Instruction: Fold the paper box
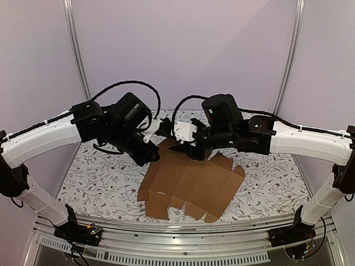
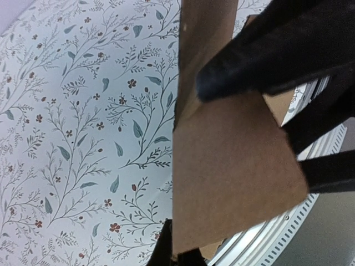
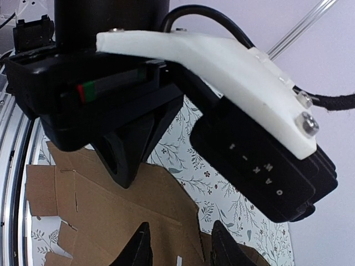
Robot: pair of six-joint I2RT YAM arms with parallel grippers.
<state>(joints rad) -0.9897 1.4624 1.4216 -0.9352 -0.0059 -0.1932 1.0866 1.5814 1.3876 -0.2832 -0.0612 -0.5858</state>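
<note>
Flap of paper box (image 1: 188, 180) sits pinched in left end effector (image 2: 175, 254); right end effector (image 3: 180, 246) hovers spread above it, over worktop (image 1: 100, 177).

Brown paper box (image 1: 188, 183), unfolded die-cut sheet, lies mid-table, far edge seemingly lifted

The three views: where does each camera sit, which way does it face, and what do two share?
Top external: above and behind the bases, looking down at the paper box; left gripper, right gripper show.
Left wrist: on the left arm, close to a raised box panel; fingertips at bottom edge.
Right wrist: on the right arm, facing the left gripper; own fingertips.
Shared: top and right wrist show the box's tabbed flaps.
</note>
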